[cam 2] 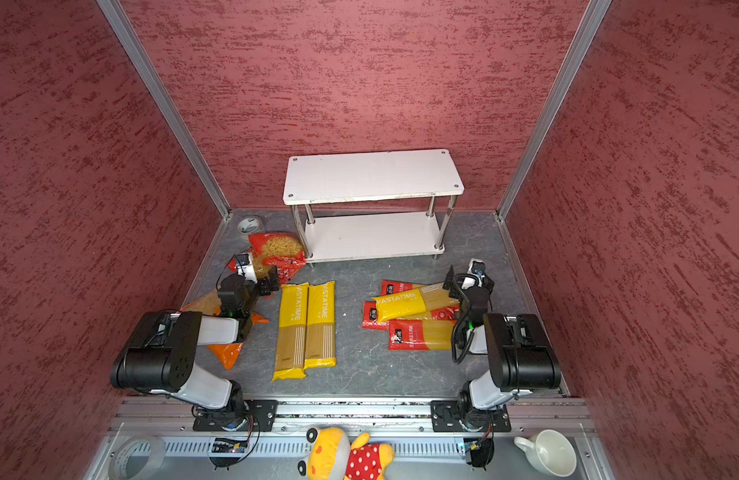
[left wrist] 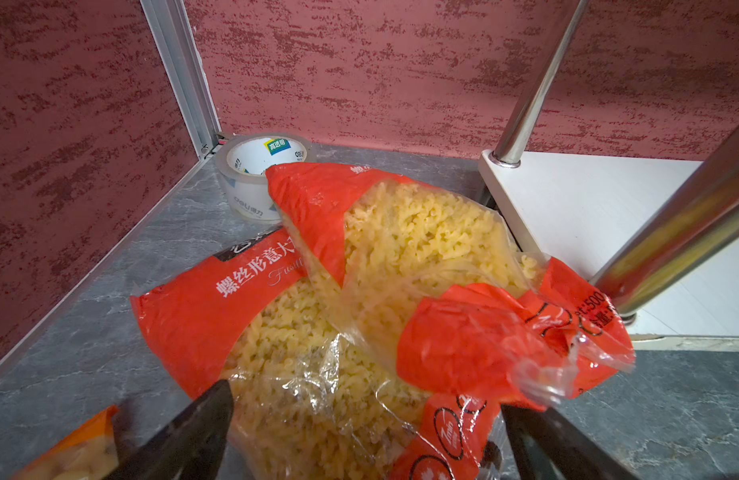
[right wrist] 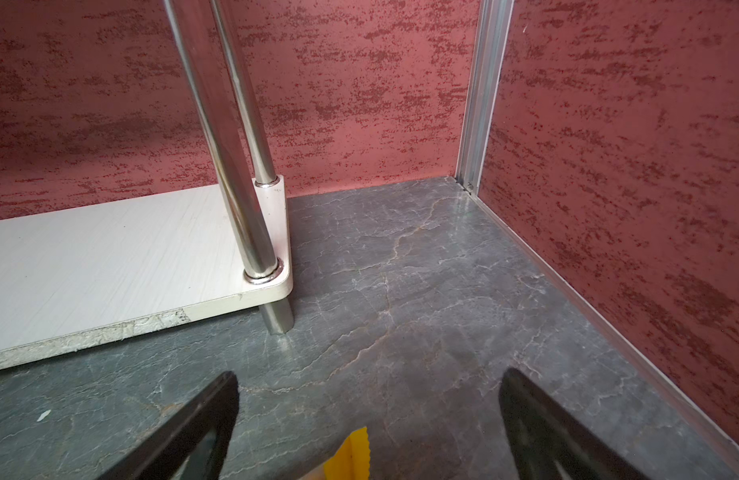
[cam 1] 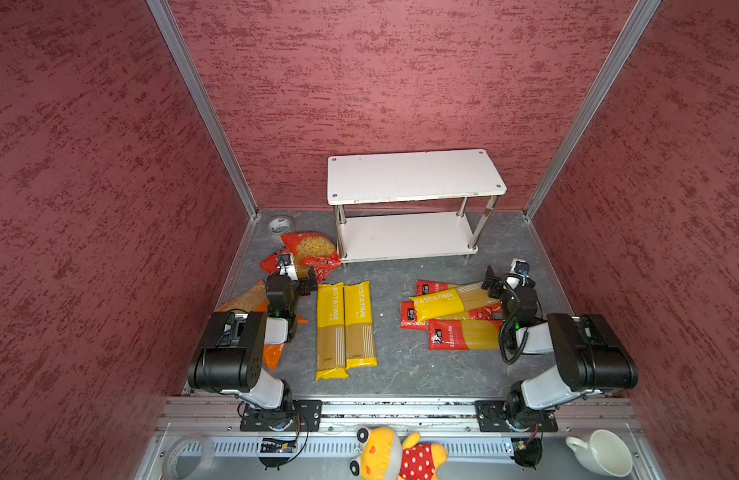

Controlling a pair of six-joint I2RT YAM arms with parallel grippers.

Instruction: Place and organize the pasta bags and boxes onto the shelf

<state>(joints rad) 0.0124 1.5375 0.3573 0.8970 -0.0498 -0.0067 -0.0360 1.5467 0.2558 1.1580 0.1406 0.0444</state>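
Observation:
The white two-tier shelf [cam 1: 413, 178] [cam 2: 372, 174] stands bare at the back. Two yellow spaghetti packs [cam 1: 345, 326] lie side by side mid-table. A third yellow pack [cam 1: 440, 305] lies across several red spaghetti packs [cam 1: 463, 334] on the right. Two red short-pasta bags [cam 1: 309, 249] [left wrist: 401, 249] overlap by the shelf's left leg, and an orange bag [cam 1: 251, 299] lies under the left arm. My left gripper [cam 1: 309, 286] [left wrist: 368, 407] is open, its fingers either side of the lower red bag. My right gripper [cam 1: 490, 282] [right wrist: 368, 399] is open over the yellow pack's end [right wrist: 351, 453].
A tape roll [cam 1: 279, 226] [left wrist: 255, 174] sits in the back left corner behind the red bags. Red walls enclose three sides. In front of the arm bases lie a plush toy [cam 1: 397, 455], a white cup [cam 1: 600, 453] and another tape roll [cam 1: 189, 457].

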